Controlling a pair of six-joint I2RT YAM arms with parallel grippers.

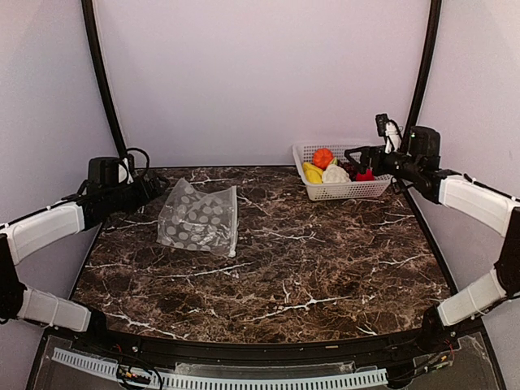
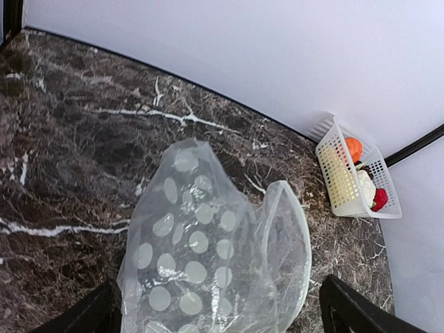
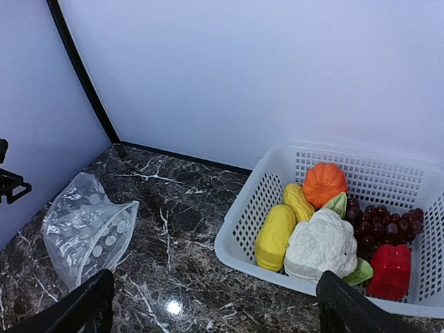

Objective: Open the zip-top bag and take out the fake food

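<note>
The zip-top bag (image 1: 199, 218) lies crumpled on the marble table, clear with pale dots, its mouth gaping open (image 2: 288, 236). No food shows inside it. The fake food (image 1: 329, 169) sits in the white basket (image 1: 345, 192) at the back right: yellow pieces, an orange piece, a white cauliflower (image 3: 320, 244), dark grapes and a red piece. My left gripper (image 1: 157, 189) hangs open at the bag's far left corner, and the bag lies on the table below its spread fingers (image 2: 83, 316). My right gripper (image 1: 354, 156) is open over the basket (image 3: 239, 232), holding nothing.
The basket stands against the back wall near the table's right edge. Black frame tubes (image 1: 101, 73) rise at both back corners. The bag (image 3: 87, 229) lies left of centre, away from the basket.
</note>
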